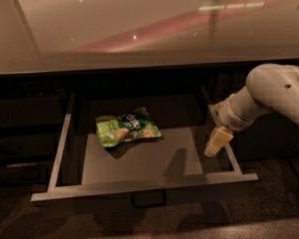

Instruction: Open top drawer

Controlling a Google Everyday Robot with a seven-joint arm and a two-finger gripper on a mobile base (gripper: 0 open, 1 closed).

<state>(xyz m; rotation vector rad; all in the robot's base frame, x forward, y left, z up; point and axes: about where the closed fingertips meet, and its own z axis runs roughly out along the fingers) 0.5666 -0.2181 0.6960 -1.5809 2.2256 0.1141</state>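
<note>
The top drawer (139, 185) stands pulled out under the counter, its grey floor and pale side rails showing and its small dark loop handle (148, 199) at the middle of the front edge. My gripper (217, 142) hangs from the white arm (274, 91) over the drawer's right rail, near the right front corner, above the floor and apart from the handle.
A green snack bag (126, 128) lies on the drawer floor at the back left. A glossy beige countertop (139, 24) overhangs the drawer. Dark cabinet fronts (20, 128) flank it on both sides. The dark floor (139, 223) lies below.
</note>
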